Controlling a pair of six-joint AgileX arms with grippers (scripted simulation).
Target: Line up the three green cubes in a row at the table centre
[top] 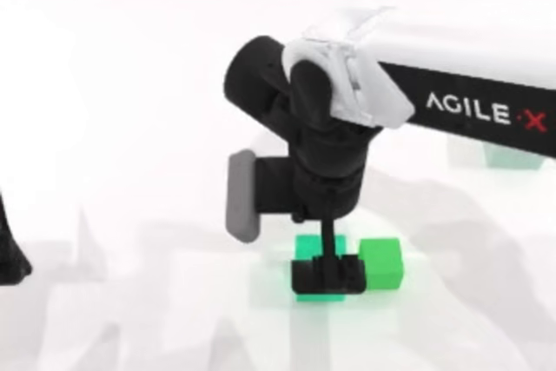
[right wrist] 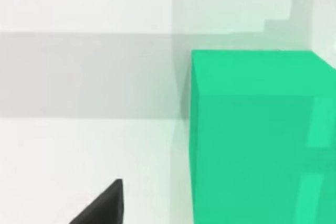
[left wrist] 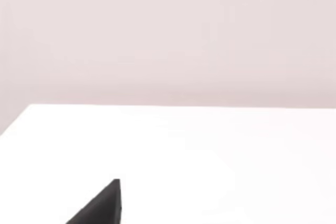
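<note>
Emerald-teal cube [top: 311, 249] | glossy, under right gripper [top: 327, 277] | bright green cube [top: 382, 261] beside

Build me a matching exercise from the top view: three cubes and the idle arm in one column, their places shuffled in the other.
Things:
1. emerald-teal cube
2. bright green cube
3. pale mint cube
4. left arm

Places:
A. uncovered, just right of the cube under the pincer
B. parked at the table's left edge
C. directly beneath the right pincer
D. far right, partly hidden behind the right arm

Pairs: 1-C, 2-A, 3-D, 4-B
</note>
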